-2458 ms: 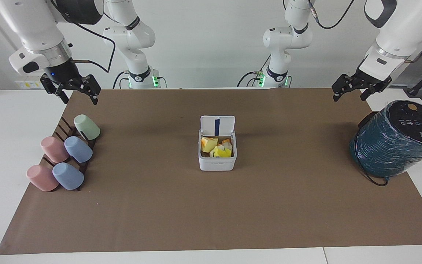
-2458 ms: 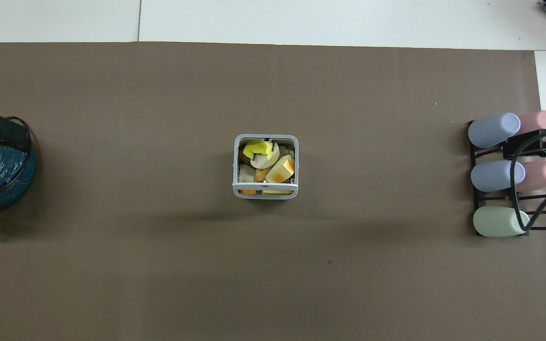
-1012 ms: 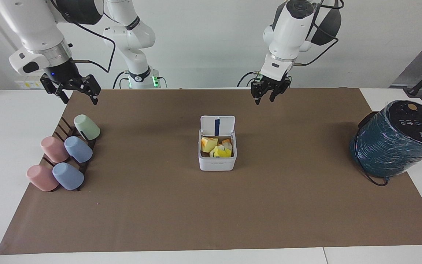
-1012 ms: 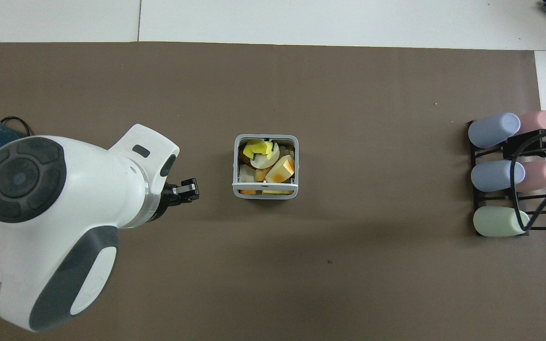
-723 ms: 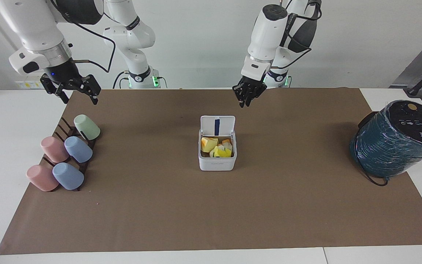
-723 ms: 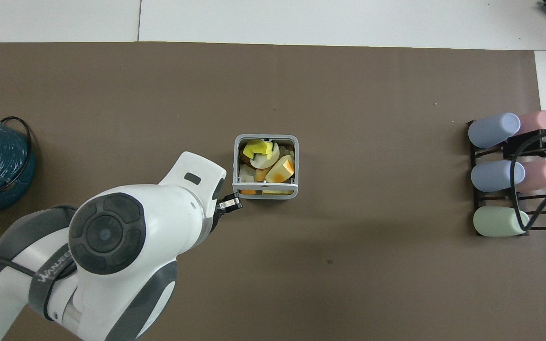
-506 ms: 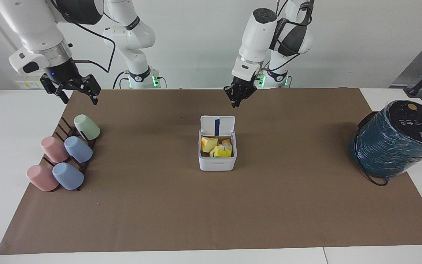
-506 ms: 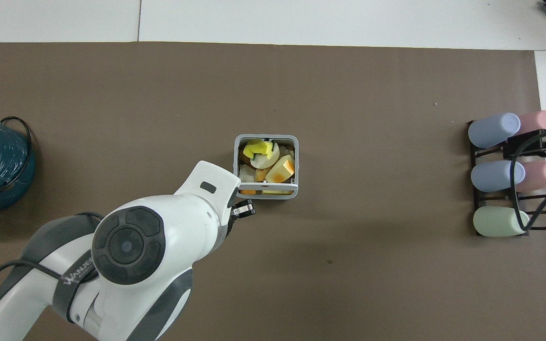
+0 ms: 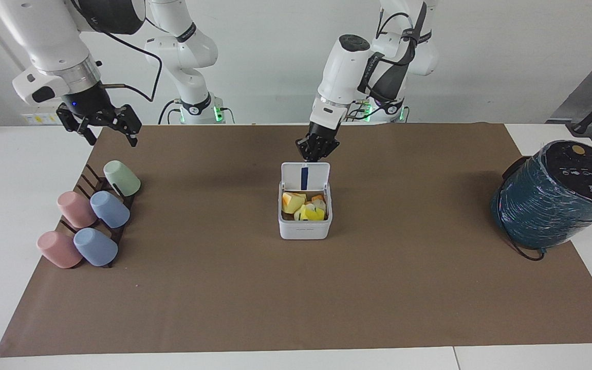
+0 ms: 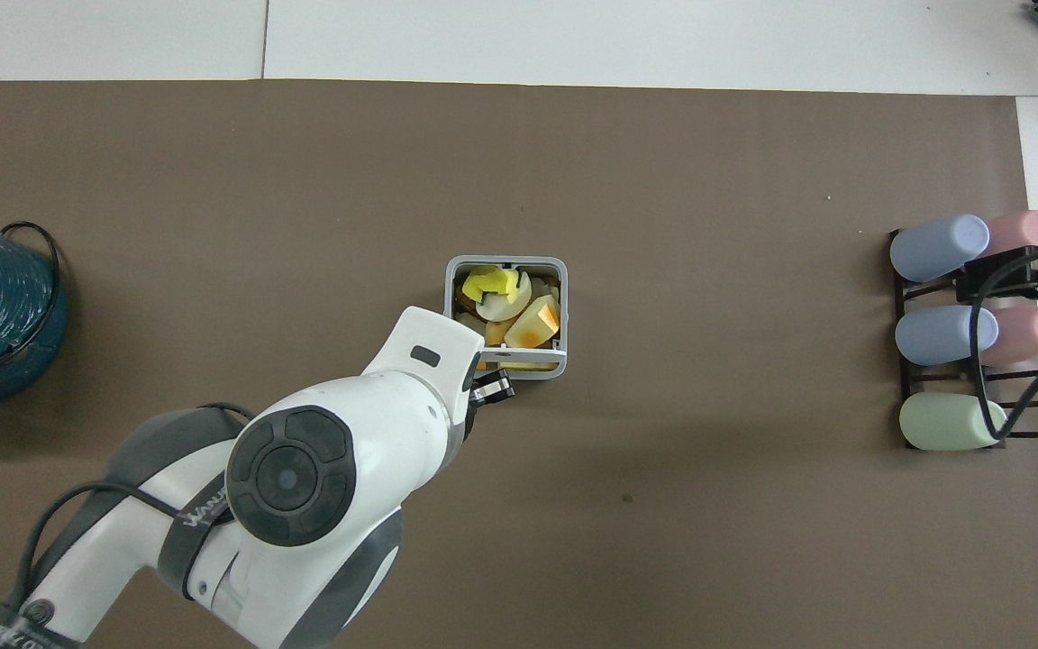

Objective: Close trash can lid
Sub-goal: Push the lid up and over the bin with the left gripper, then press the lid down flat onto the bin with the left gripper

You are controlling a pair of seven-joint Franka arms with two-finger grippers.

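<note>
**Left pincer arrives at the raised lid; the push has not begun**

Facing view. The trash can (image 9: 305, 218) sits at the middle of the brown tabletop (image 9: 224, 288), open, with yellow and orange scraps showing inside. Its lid (image 9: 305, 176) stands upright at the can's 12 o'clock edge, the dark blue strip on its underside turned toward the camera. The left pincer (image 9: 317, 148) hangs just above the lid's top edge, slightly toward 1 o'clock of it; its fingers look drawn narrow, close together, with nothing between them. I cannot tell whether it touches the lid yet. The right pincer (image 9: 102, 122) waits spread wide above the tabletop's corner, at about 11 o'clock of the cup rack (image 9: 93, 218), holding nothing. The dark teal cylinder (image 9: 550, 198) stands at the 3 o'clock end of the tabletop.

Overhead view. The left arm comes in from 7 o'clock and covers the can's nearer corner; the left pincer (image 10: 494, 388) shows at the can's 6 o'clock edge, where the upright lid (image 10: 505, 357) appears only as a thin grey band. The open trash can (image 10: 505, 315) lies at the tabletop's centre, with the cups at 3 o'clock and the teal cylinder at 9 o'clock.

Judgement: the step in hand is the approach to the lid's back. The next move calls for the fingertips to press the lid's top edge away from the robots and down, following the hinge's arc, gently enough that the light can does not slide or tip.
</note>
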